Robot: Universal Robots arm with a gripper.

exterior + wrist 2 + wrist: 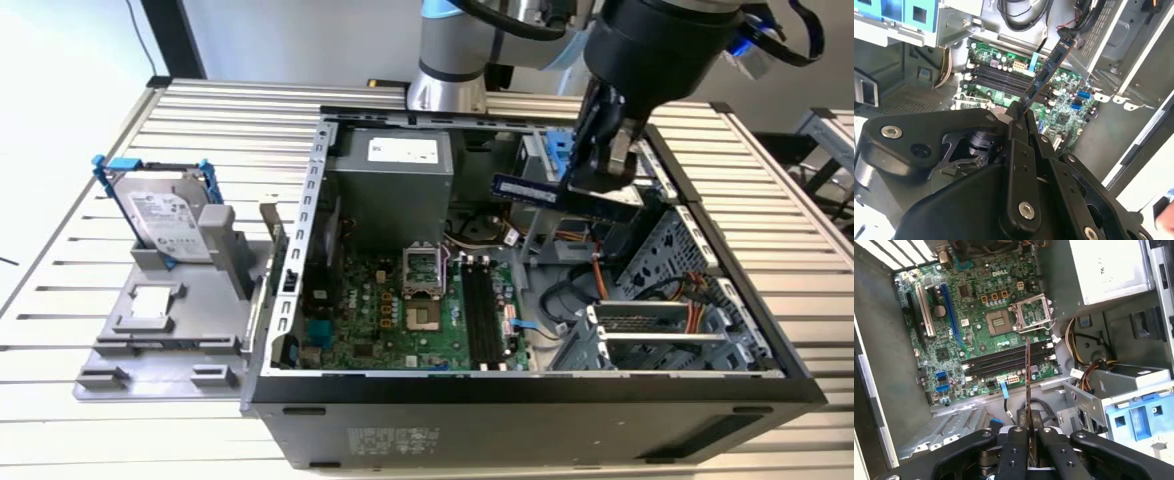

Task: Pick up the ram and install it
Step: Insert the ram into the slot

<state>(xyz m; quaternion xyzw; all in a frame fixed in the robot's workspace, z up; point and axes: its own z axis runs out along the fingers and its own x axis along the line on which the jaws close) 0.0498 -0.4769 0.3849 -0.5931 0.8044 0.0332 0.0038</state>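
one gripper (603, 182), fingers pressed together on one ram (527, 190), pinching it near its middle. in the exterior view the stick projects from the fingers toward the exterior view's left, held in the air above the open computer case (534, 405), clear of the motherboard (387, 320). in both wrist views the ram (1049, 67) (1027, 385) points out from the gripper (1019, 112) (1029, 432) toward the board, not seated.

count inside the case: one bank of long dark memory slots (1004, 360), four as far as can be counted; one open processor socket (996, 320); one power supply (400, 150) with one white label.

beside the case on the slatted table (80, 250): one grey fixture (147, 365) carrying one hard drive (167, 215), upright in a blue-handled frame, one white label; one small square silver chip (154, 300).
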